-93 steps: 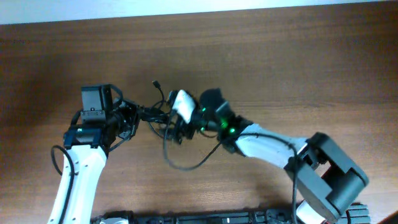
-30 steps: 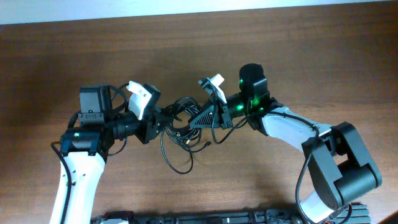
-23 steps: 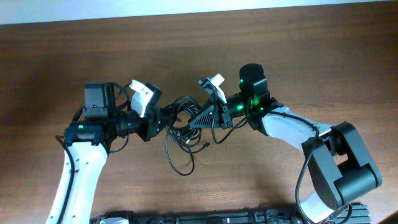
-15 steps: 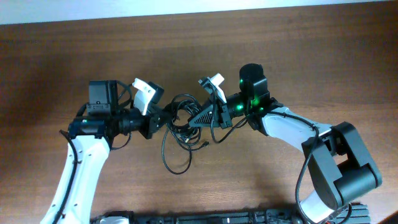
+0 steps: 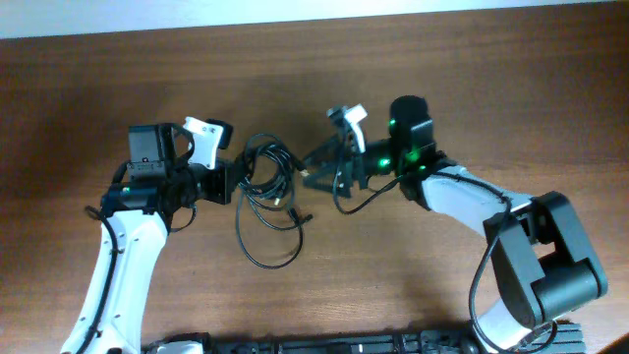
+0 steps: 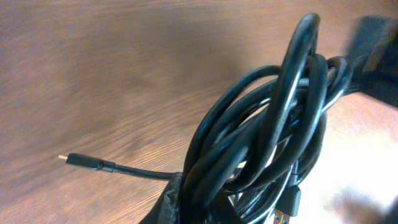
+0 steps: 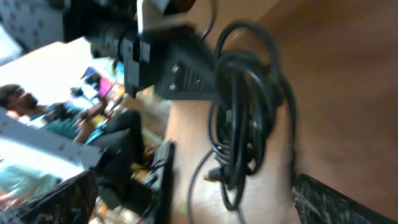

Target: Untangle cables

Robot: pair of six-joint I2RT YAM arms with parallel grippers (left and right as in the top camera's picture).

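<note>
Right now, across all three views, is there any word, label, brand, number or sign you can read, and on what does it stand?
No text can be read in any view.
cables: plain black, no print showing.
table: wood grain only, no marks.
room behind the arms, in the right wrist view: bright coloured patches, too blurred to read.

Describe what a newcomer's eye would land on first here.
A knotted clump of black cables hangs above the middle of the table, clamped in the shut left gripper, with one long loop trailing toward the near edge. Right beside it, the right gripper stands open, gripping none of it.
</note>
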